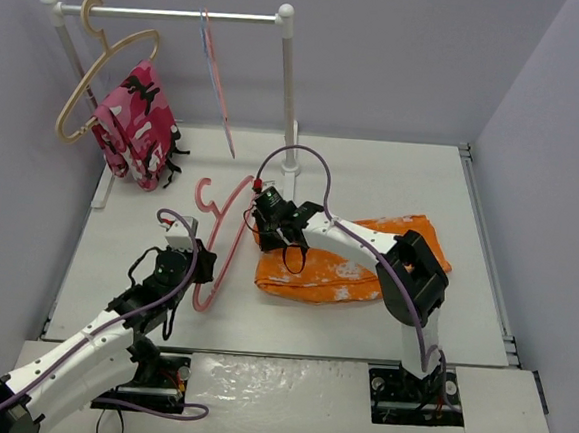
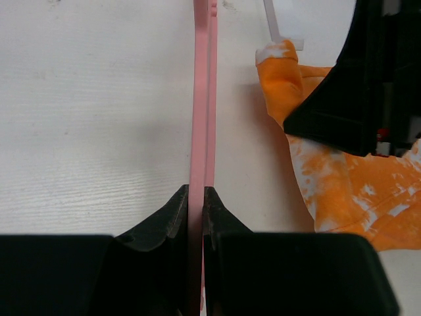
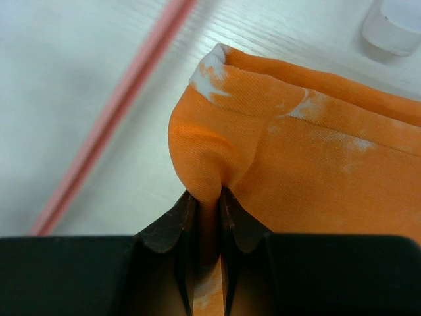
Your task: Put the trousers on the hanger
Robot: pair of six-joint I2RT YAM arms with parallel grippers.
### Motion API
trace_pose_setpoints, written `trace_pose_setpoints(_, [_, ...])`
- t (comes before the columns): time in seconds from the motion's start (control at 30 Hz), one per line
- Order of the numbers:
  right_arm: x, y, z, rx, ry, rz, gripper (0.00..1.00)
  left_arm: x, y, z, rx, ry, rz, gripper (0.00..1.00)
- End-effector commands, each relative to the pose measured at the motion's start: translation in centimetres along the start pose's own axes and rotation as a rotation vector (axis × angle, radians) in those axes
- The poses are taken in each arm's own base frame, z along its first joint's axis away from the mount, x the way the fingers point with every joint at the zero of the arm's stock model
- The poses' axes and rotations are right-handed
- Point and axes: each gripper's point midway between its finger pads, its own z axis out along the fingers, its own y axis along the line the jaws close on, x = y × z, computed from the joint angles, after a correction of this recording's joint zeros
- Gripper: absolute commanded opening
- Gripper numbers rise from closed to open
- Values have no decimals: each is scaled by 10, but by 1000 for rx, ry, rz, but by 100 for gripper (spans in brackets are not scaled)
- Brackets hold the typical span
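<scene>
Left fingers [image 2: 172, 214] clamp one bar of the thick salmon-pink plastic hanger [image 1: 229, 242], right fingers [image 3: 164, 227] pinch the hanger-side end of the orange tie-dye cloth trousers [image 1: 350, 271], lying on the table [image 1: 115, 263] just right of it, crosswise to that bar.

- The hanger [image 1: 229, 244] is thick salmon-pink plastic with a rounded hook. It sits nearer to me than the rack post [image 1: 290, 161] and to its left, hook end away from the post. My left gripper [image 2: 195, 194] is clamped on one bar.
- The trousers [image 1: 350, 271] are orange with white tie-dye blotches. They lie bunched, nearer than the post and to its right. My right gripper [image 3: 209, 196] pinches a fold at their left edge.
</scene>
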Motion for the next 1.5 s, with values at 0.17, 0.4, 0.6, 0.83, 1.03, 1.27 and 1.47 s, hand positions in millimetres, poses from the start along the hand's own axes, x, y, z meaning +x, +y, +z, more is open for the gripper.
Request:
trace_pose_setpoints(0.17, [-77, 64, -75, -294, -231, -6, 0, -58, -46, 5, 158, -161, -62, 0])
trace_pose_setpoints(0.4, [-83, 75, -63, -346, -241, 7, 0, -65, -56, 0, 207, -185, -57, 0])
trace_pose_setpoints(0.6, [-104, 79, -67, -416, -317, 50, 0, -64, -60, -5, 228, -181, -61, 0])
trace_pose_setpoints(0.83, [-113, 56, -51, -366, -372, 152, 0, -65, -61, -10, 235, -191, -88, 0])
trace_pose_setpoints(1.03, [-116, 55, -47, -414, -437, 234, 0, -60, -67, -10, 258, -174, -105, 0])
trace_pose_setpoints(1.27, [-121, 67, -47, -475, -483, 241, 8, -52, -71, -6, 268, -156, -120, 0])
trace_pose_setpoints(1.47, [-118, 68, -55, -466, -465, 187, 56, -51, -69, -3, 253, -157, -130, 0])
